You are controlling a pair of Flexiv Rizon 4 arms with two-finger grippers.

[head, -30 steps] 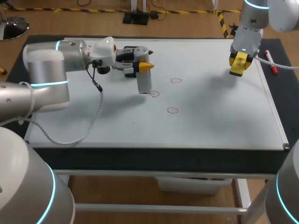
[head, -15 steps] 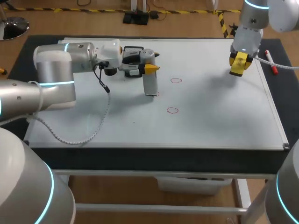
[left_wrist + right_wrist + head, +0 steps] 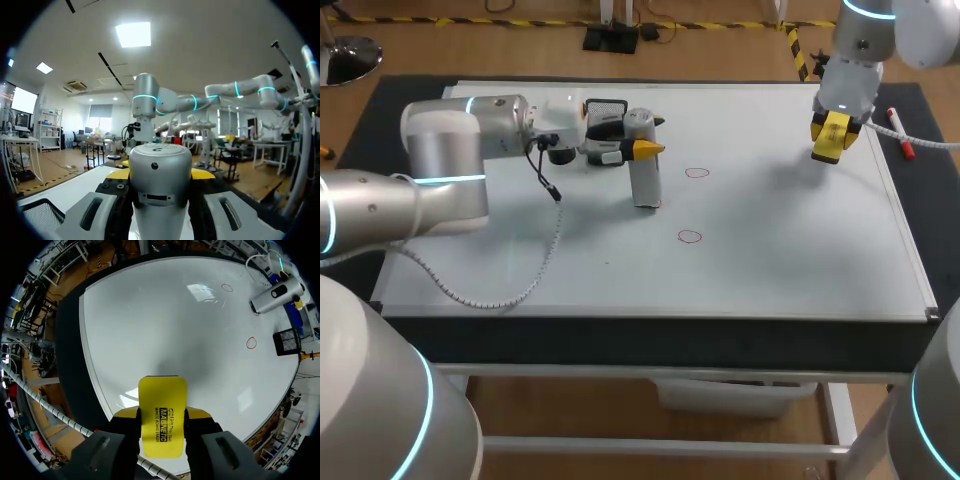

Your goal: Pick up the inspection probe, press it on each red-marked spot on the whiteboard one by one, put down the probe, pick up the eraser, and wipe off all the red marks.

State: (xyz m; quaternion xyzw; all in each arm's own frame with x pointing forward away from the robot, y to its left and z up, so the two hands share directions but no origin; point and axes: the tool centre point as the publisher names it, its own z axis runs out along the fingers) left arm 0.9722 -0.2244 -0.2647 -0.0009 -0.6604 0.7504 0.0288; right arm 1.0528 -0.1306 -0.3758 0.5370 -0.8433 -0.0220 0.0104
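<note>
- My left gripper (image 3: 642, 148) is clamped on the probe (image 3: 645, 182), which stands upright with its lower end on the whiteboard (image 3: 780, 250).
- A red circle (image 3: 696, 172) lies near the probe on its right. A second red circle (image 3: 690, 237) sits nearer the board's front edge.
- My right gripper (image 3: 162, 413) grasps the yellow eraser (image 3: 162, 395) over the board's far right part, well apart from the probe.

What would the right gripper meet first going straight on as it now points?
The right gripper, shut on the yellow eraser, points down at the whiteboard. The eraser's end would likely touch bare board first; the red circles lie well aside. Its height is unclear.
</note>
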